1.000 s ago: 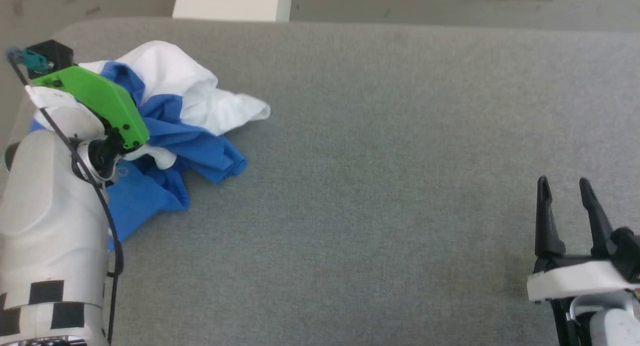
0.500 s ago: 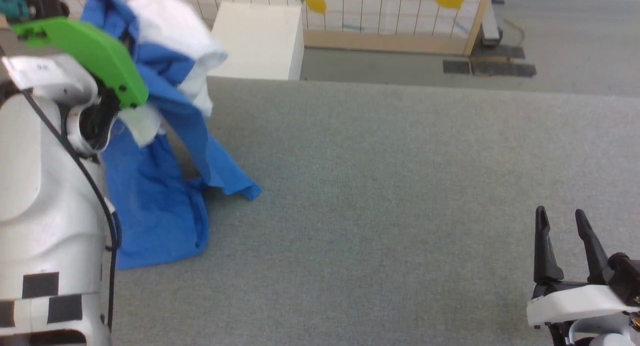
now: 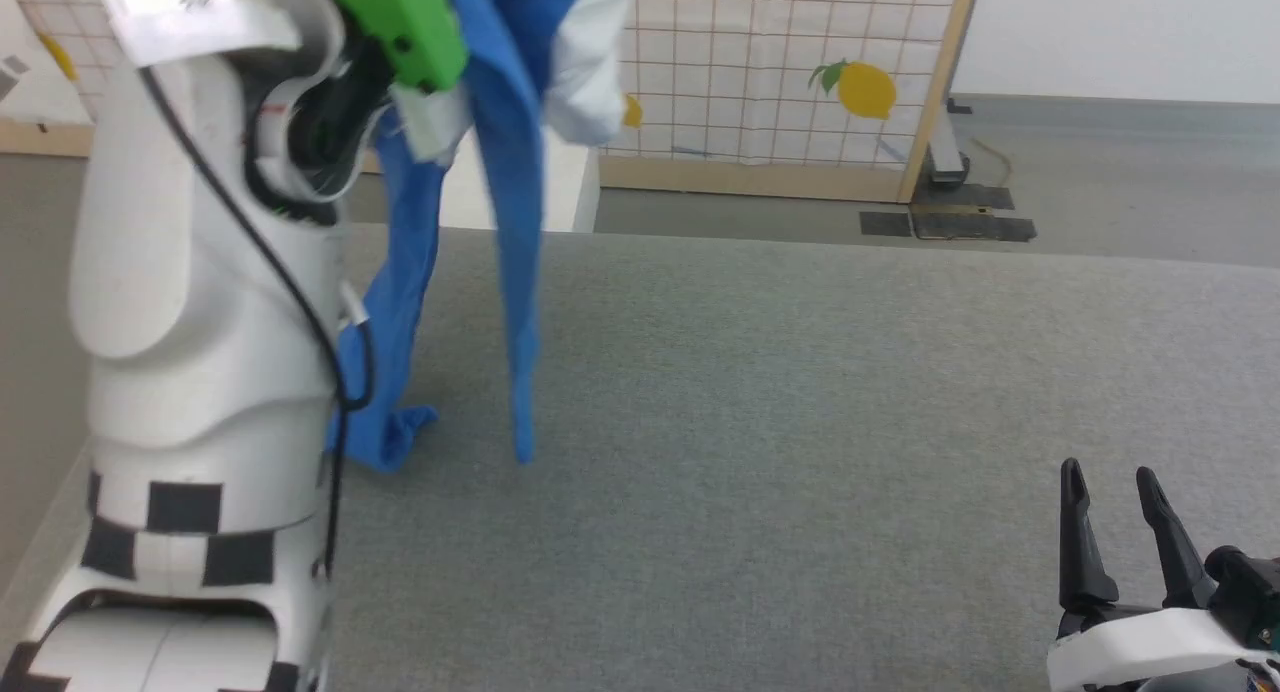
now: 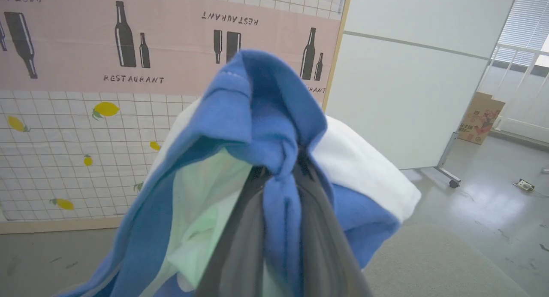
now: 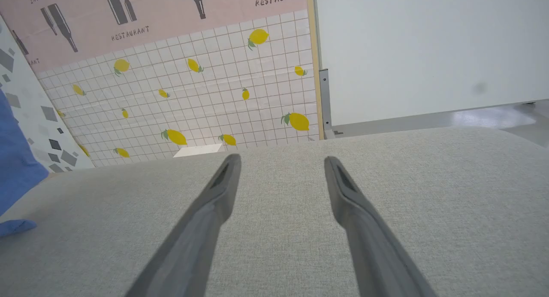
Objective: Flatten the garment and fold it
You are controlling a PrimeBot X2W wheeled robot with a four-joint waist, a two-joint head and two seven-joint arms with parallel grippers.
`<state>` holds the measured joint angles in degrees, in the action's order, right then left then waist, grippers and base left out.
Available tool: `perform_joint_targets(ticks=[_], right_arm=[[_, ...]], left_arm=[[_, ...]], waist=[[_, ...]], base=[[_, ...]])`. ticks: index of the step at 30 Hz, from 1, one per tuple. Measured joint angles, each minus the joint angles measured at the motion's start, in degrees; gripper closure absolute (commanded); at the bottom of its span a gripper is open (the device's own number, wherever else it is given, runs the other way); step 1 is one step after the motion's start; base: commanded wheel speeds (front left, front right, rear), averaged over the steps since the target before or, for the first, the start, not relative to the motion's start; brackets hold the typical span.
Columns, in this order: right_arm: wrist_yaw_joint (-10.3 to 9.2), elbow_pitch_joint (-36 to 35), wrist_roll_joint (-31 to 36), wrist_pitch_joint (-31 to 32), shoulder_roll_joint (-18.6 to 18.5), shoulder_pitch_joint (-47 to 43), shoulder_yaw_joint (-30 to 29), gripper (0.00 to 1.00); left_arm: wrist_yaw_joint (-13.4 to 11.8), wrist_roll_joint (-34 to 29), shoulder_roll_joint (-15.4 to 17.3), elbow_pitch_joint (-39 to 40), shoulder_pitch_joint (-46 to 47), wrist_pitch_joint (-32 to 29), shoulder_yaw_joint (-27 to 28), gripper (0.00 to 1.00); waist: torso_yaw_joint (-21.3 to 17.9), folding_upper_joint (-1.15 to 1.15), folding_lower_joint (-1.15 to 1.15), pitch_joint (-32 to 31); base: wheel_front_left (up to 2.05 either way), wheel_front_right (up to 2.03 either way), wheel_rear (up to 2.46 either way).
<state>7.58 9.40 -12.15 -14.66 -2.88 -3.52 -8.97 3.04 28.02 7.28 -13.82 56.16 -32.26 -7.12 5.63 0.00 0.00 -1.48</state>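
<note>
The left gripper (image 4: 281, 170), clamped on a bunch of the garment (image 3: 512, 272), holds it high over the grey table (image 3: 800, 422), likely so the cloth hangs out untangled; one blue end rests on the surface. The right gripper (image 3: 1108, 482) sits well apart, jaws wide, holding nothing.

Bright, even light; soft shadows; garment (image 3: 512, 232) motion-blurred; wrist views edge-distorted.

Soft, matt cloth of the blue-and-white garment (image 3: 510, 272), table (image 3: 800, 422) covered in matt grey felt-like fabric, finely rough, smooth glossy white plastic left arm shell (image 3: 200, 322), matt green plastic cover (image 3: 400, 22), matt dark-grey fingers (image 5: 206, 219) of the right gripper (image 5: 282, 159), pale wooden screen frame (image 3: 938, 82), smooth shiny floor (image 4: 493, 211)
</note>
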Motion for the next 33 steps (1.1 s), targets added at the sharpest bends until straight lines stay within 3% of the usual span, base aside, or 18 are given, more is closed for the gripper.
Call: perform_joint_targets(ticks=[6,11,16,22,28,33], right_arm=[[0.0,0.6,-0.54,0.0,0.0,-0.01,0.45,0.0],[0.0,0.81,-0.54,0.0,-0.01,-0.01,0.51,0.0],[0.0,1.01,-0.54,0.0,-0.01,-0.01,0.53,0.0],[0.0,1.33,-0.54,0.0,-0.02,-0.01,0.33,0.0],[0.0,1.35,-0.54,0.0,-0.02,0.06,-0.24,0.0],[0.0,1.25,-0.54,0.0,-0.02,0.32,-0.75,0.0]], left_arm=[[0.05,3.41,-3.23,0.85,3.64,0.26,-3.39,1.0],[-0.14,8.35,-4.04,2.11,5.78,1.92,-7.95,1.0],[-3.89,17.85,-4.11,5.66,8.45,5.49,-14.58,1.0],[-7.15,22.98,-4.26,7.05,10.78,9.28,-20.23,1.0],[-8.22,24.52,-4.32,5.69,8.87,13.49,-24.99,1.0],[-8.32,24.16,-4.41,2.38,-0.23,17.75,-30.18,1.0]], waist=[[-1.69,0.0,0.0,-0.61],[-3.43,0.0,0.0,-0.76],[-5.61,0.0,0.0,-0.57],[-7.96,0.0,0.0,-0.13],[-9.48,0.0,0.0,0.96],[-10.03,0.0,0.0,2.36]], base=[[0.0,0.0,0.0],[0.0,0.0,0.0],[0.0,0.0,0.0],[0.0,0.0,0.0],[0.0,0.0,0.0],[0.0,0.0,0.0]])
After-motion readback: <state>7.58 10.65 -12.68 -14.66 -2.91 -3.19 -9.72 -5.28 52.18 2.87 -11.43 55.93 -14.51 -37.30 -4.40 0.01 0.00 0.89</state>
